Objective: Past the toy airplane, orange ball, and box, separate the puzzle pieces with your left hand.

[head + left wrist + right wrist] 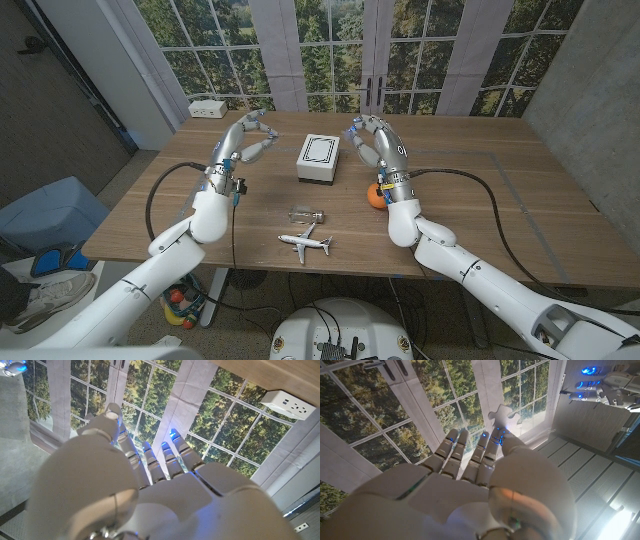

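Both hands are being held raised over the far half of the wooden table [500, 190], either side of the white box [319, 158]; the left hand [243, 137] is being kept with its thumb and a fingertip pinched together, and whether anything is being pinched in it cannot be told from the head view; in the left wrist view its fingers [165, 457] are being stretched straight with nothing seen between them. A white puzzle piece [504, 417] is being pinched at the fingertips of the right hand [373, 140], as the right wrist view is showing; it appears to be a single piece, though a second joined behind it cannot be excluded. The orange ball [376, 194] is being left just beside the right forearm; a small clear jar [306, 215] and the toy airplane [305, 242] are being left nearer the front edge, mid-table. The separating step is judged to be under way or just completed; next, the left hand's hold is being called into question, and a check for its piece is needed.
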Motion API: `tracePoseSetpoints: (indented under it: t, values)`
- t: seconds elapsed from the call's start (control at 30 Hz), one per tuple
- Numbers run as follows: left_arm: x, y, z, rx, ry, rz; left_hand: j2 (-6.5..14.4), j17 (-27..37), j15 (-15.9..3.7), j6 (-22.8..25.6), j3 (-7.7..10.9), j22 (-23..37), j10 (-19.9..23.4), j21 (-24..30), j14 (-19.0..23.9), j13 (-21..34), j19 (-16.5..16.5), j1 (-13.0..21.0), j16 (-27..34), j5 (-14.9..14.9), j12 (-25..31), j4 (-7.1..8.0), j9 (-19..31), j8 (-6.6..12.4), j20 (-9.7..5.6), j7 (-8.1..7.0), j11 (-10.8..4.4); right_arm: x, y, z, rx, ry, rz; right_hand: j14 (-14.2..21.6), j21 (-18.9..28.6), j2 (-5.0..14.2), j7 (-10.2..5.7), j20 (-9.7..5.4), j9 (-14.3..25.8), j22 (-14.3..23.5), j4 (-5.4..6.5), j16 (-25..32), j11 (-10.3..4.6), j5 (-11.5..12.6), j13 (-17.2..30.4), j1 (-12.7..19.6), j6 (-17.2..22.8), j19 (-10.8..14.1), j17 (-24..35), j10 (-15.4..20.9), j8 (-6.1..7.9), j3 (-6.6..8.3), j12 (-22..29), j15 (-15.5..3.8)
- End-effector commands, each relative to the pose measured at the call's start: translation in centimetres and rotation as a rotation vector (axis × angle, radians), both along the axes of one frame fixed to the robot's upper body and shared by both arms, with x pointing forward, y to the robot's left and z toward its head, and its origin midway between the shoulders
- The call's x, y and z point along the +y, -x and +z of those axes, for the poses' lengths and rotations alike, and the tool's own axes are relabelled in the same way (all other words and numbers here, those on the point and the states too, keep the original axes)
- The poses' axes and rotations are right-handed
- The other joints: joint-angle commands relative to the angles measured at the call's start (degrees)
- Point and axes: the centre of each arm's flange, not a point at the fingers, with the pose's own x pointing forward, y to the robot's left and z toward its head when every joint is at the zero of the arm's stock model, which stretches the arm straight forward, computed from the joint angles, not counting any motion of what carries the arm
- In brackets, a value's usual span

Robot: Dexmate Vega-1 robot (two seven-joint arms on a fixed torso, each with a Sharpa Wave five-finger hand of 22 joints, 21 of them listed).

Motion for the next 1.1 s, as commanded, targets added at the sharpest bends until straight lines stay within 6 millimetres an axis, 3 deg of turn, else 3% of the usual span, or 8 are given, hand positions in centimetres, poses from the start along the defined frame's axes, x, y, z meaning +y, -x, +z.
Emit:
tracePoseSetpoints:
  t: [0.03, 0.87, 1.1]
  values:
    - [1.0, 0.0, -0.1, 0.064, -0.069, 0.051, 0.0, 0.1, -4.79, 0.3, -0.25, 0.2, 0.0, -0.1, -0.6, 0.2, -0.4, 0.4, -0.1, 0.4, -0.1, 0.02, 0.0, 0.35, 0.01, -0.2, -0.25, -1.7, 0.1, -0.9, 0.048, 0.036, -0.107, 0.5, 0.4, 0.15, -0.32, -0.86, 3.5, 0.0, -0.23, 0.0, 0.09, -0.1, 0.4, -0.6, 0.2, 0.3, 0.3, 0.4, 0.51, 0.1, 0.4, -9.21]
    - [1.8, -0.7, -0.5, 0.172, -0.208, 0.168, 0.1, 0.1, -4.88, 1.1, -1.17, 0.1, -0.2, -0.6, -2.1, 0.1, -1.6, 0.5, -0.2, 0.6, -0.3, 0.07, -0.3, 0.03, 0.25, -0.41, -0.37, -3.0, -0.3, -2.4, 0.182, 0.133, -0.274, 0.4, 0.9, -0.49, -0.92, -0.35, 1.9, -0.1, -1.26, -0.6, -0.06, 0.0, 1.0, -1.2, 1.5, 0.6, 0.4, 0.8, 0.35, 0.06, 0.6, -9.14]
    - [1.8, -0.8, -0.9, 0.189, -0.231, 0.192, 0.4, 0.1, -5.77, -0.2, -1.64, 0.1, -1.1, -0.7, -4.3, 0.1, -1.9, 0.6, -0.6, 0.7, -0.6, 0.13, -0.5, -1.0, -0.15, 0.08, -0.44, -2.8, -0.7, -2.9, 0.215, 0.163, -0.302, 0.0, 0.9, -0.62, -1.12, -0.23, 1.4, -0.2, -1.57, -0.7, -0.08, -0.1, 1.1, -1.3, 1.6, 0.5, 0.5, 0.0, 0.16, -0.07, 0.2, -9.14]
